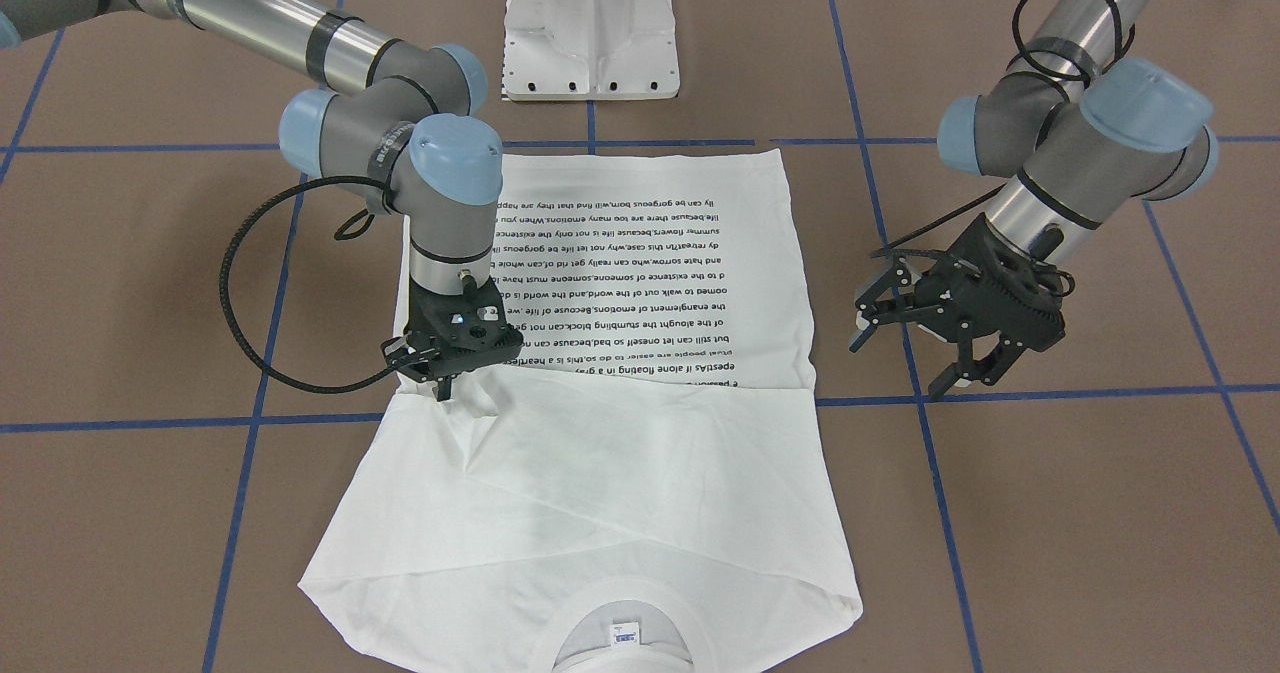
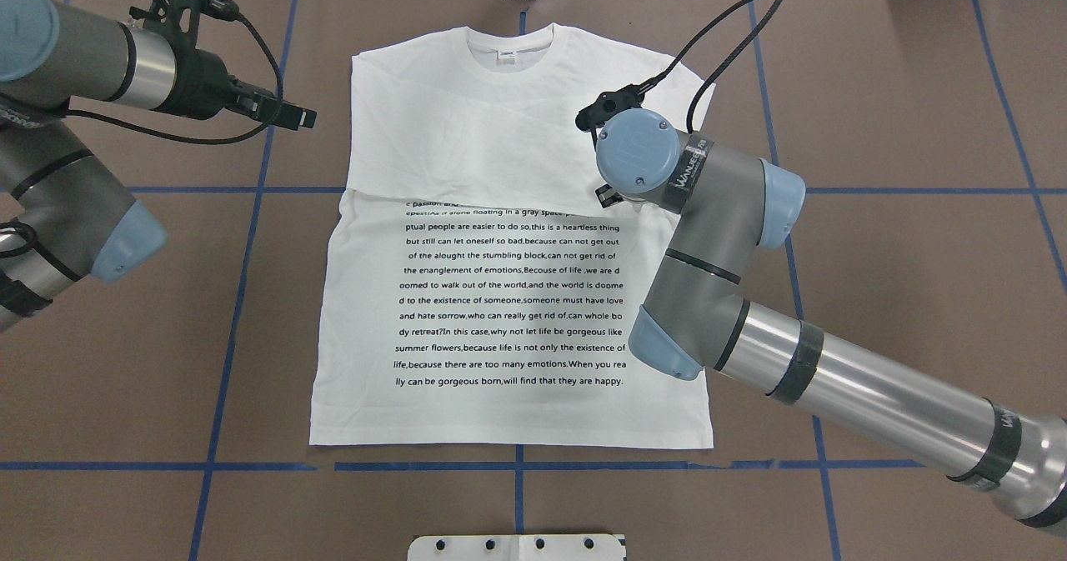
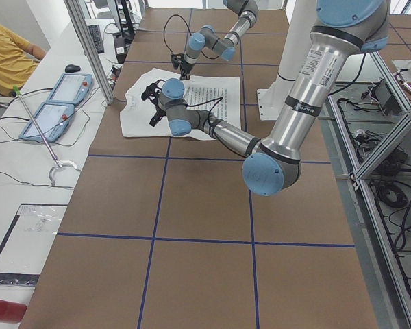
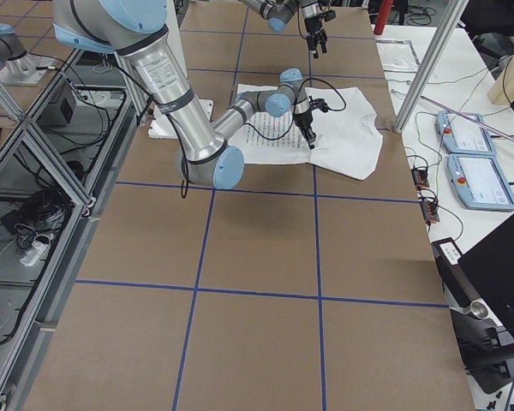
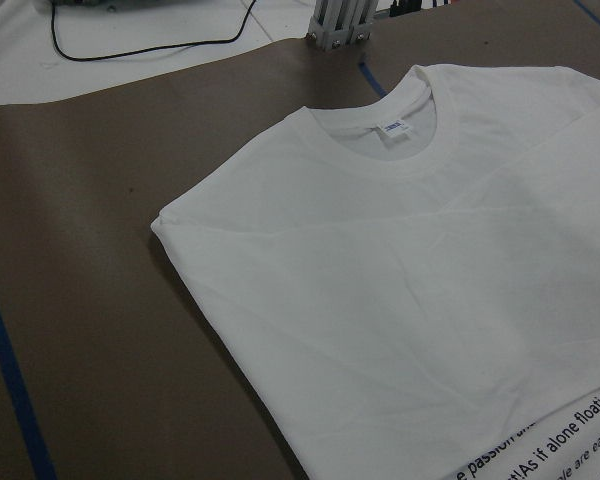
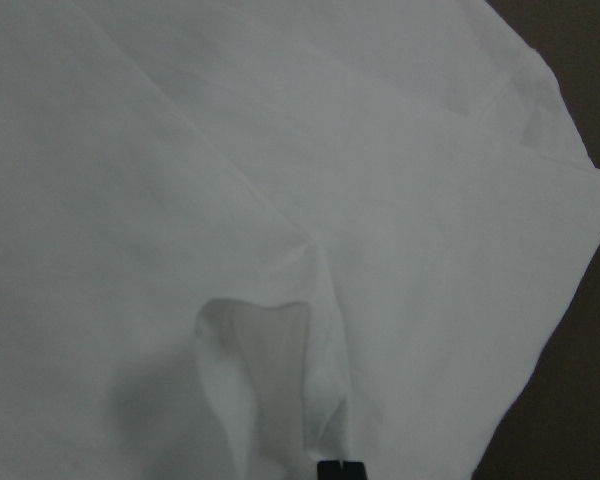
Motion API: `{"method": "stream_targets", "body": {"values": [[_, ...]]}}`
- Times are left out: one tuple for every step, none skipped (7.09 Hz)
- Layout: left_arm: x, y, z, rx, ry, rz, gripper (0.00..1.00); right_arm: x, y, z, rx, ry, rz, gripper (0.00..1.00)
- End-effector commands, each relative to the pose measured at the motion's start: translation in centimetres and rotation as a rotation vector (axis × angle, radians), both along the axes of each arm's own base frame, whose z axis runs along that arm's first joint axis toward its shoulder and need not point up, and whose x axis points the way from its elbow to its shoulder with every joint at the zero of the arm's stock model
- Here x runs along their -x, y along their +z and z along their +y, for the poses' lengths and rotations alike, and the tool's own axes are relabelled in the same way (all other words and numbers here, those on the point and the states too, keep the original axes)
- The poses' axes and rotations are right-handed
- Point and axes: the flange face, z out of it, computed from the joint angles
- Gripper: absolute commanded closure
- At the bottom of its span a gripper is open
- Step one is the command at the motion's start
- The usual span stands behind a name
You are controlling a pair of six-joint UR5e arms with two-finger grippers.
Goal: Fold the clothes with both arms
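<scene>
White shirt (image 2: 500, 294) lies flat on the brown table (image 2: 917, 211), its collar end folded over the top of the black print; legible lines include "but still can let oneself so bad" and "will find that they are happy"; the neck label (image 2: 505, 55) is too small to read; right gripper (image 1: 443, 378) pinches fabric at the fold's edge, its 2 fingers closed; left gripper (image 1: 905, 348) hangs beside the shirt's opposite edge, fingers spread, holding nothing.

A white shirt (image 3: 209, 96) with printed lines lies flat far along the brown counter (image 3: 198, 205). The left gripper (image 3: 150, 91), on the near arm, is at its near edge. The far right gripper (image 3: 182, 67) points down at the opposite edge. A person in yellow (image 3: 10, 58) sits near two pendants (image 3: 55, 103).
</scene>
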Motion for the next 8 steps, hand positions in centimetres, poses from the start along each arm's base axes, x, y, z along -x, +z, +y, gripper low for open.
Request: {"method": "stream_targets", "body": {"values": [[-0.1, 0.0, 0.0, 0.002, 0.0, 0.001, 0.0, -1.1, 0.8, -1.0, 0.001, 0.019, 0.005, 0.46], [-0.1, 0.0, 0.0, 0.003, 0.0, 0.002, 0.0, -1.8, 2.1, -1.4, 0.009, 0.027, 0.016, 0.31], [-0.1, 0.0, 0.0, 0.004, -0.001, 0.002, 0.0, -2.9, 1.5, -2.3, 0.01, 0.055, 0.002, 0.0], [-0.1, -0.7, 0.1, 0.028, -0.01, 0.022, 0.0, -4.5, 0.0, -3.0, 0.017, 0.064, -0.051, 0.0], [-0.6, -1.8, 1.0, 0.098, -0.028, 0.071, 0.0, -6.4, -0.4, -2.2, 0.074, 0.052, -0.196, 0.0], [-1.8, -2.1, 4.1, 0.17, -0.017, 0.115, 0.0, -9.6, 0.7, 1.0, 0.098, 0.105, -0.326, 0.0], [-2.6, -1.7, 8.2, 0.2, -0.042, 0.129, 0.0, -13.7, 1.6, 5.5, 0.116, 0.116, -0.394, 0.0], [-3.4, -0.8, 12.5, 0.244, -0.042, 0.138, 0.0, -16.8, 2.2, 9.9, 0.202, 0.163, -0.462, 0.0]]}}
